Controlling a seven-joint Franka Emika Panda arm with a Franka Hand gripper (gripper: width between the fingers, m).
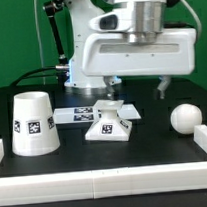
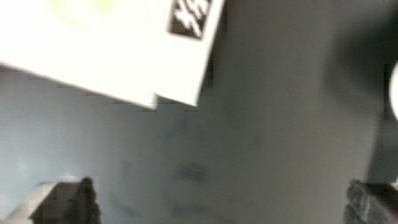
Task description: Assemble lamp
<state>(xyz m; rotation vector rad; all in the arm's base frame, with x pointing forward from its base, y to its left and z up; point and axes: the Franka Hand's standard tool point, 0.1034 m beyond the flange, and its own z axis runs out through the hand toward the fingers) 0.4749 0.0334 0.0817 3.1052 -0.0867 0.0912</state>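
Arm (image 1: pixel 137 44) reaching down, jaws pointing downward, spread wide, empty.

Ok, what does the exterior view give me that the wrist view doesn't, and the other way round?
Only the exterior view shows the shade standing at its left, the marker board behind, the rounded bulb post at its right, and the arm hanging just above the base. Only the wrist view looks down past the spread jaws, with nothing but bare table between them. Both show the dark table and a tagged white part close to the jaws, apparently the base.
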